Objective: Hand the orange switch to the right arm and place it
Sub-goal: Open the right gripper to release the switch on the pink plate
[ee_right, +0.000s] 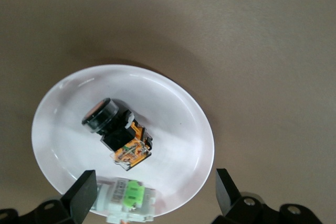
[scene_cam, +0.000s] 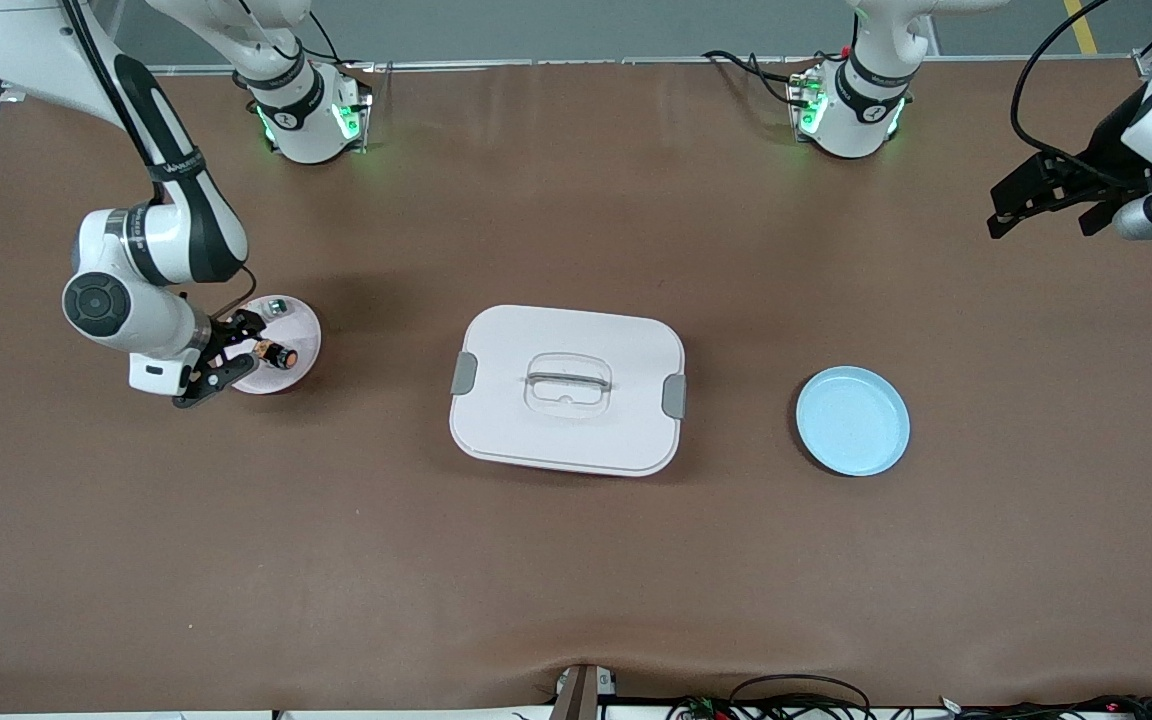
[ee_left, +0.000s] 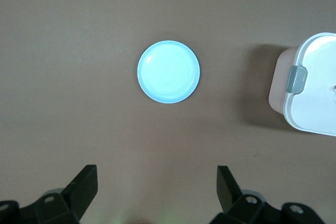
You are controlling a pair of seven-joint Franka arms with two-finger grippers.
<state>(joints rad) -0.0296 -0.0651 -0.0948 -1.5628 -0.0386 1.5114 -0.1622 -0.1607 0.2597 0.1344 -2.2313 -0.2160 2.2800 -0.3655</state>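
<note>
The orange switch [scene_cam: 279,355] [ee_right: 116,131] lies on its side on the pink plate [scene_cam: 301,335] [ee_right: 173,108] at the right arm's end of the desk [scene_cam: 576,560]. In the front view its long axis runs roughly level, along the desk's length; the round button cap points toward the plate's rim and the orange-marked end toward the right hand [scene_cam: 219,362]. A whitish-clear part with green [scene_cam: 277,306] [ee_right: 126,196] shares the plate, lying farther from the front camera than the switch and apart from it.

The right hand hangs low over the plate's rim, its fingers [ee_right: 79,195] spread wide and holding nothing. The left hand [scene_cam: 1046,205] waits high over the left arm's end of the desk, fingers [ee_left: 84,187] likewise wide apart and empty.

The desk is covered in a plain brown mat. A white lidded box [scene_cam: 568,388] [ee_left: 315,85] with grey latches and a clear handle sits mid-desk, between the pink plate and a light-blue plate [scene_cam: 853,420] [ee_left: 168,72]. Cables trail along the desk's edge nearest the front camera.
</note>
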